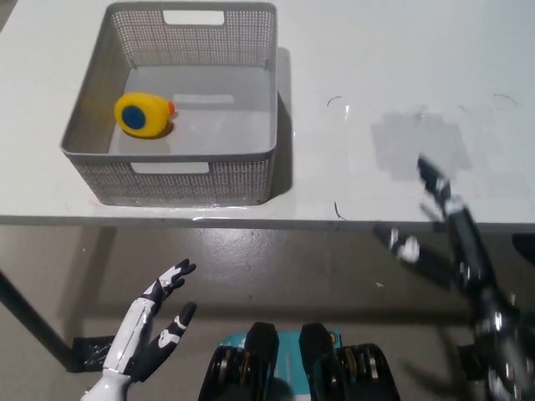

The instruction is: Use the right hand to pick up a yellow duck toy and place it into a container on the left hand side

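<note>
Table (401, 92); apparently unobstructed duck (142, 114) in basket (180, 180)

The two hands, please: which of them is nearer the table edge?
The black right hand, its fingertips overlapping the table front edge; the white left hand hangs well below it.

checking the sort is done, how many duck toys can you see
1. The yellow duck toy lies inside the grey basket, on the left part of its floor. None shows on the white table.
</note>
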